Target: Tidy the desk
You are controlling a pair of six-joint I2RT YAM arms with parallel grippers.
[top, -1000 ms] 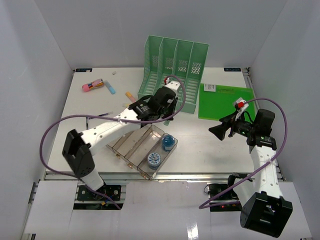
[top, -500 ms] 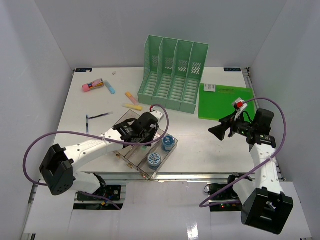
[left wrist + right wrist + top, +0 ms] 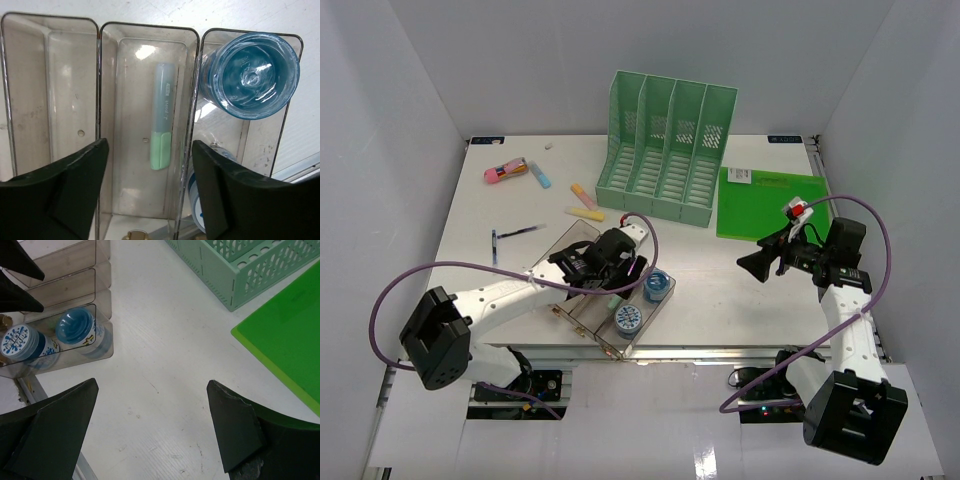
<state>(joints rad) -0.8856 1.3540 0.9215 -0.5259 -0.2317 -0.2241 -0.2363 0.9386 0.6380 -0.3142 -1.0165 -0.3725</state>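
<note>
Nearest the arms, the clear plastic 3-compartment tray point(image 3: 100, 75) sits at the front of the large flat white desk point(image 3: 720, 290), which spreads under everything between the walls. The left gripper point(image 3: 149, 144) hangs over the middle compartment, jaws apart and empty. A pale green highlighter point(image 3: 162, 115) lies free below it. 2 blue-lidded jars point(image 3: 250, 75) fill the right compartment. On lifting off, a finger could catch a divider and drag the tray toward the edge. The right gripper point(image 3: 151, 385), jaws wide and empty, hovers over bare desk. Farther back, a yellow highlighter point(image 3: 585, 212) lies close to the green slotted file rack point(image 3: 665, 150), so reaching for it risks clipping the rack.
</note>
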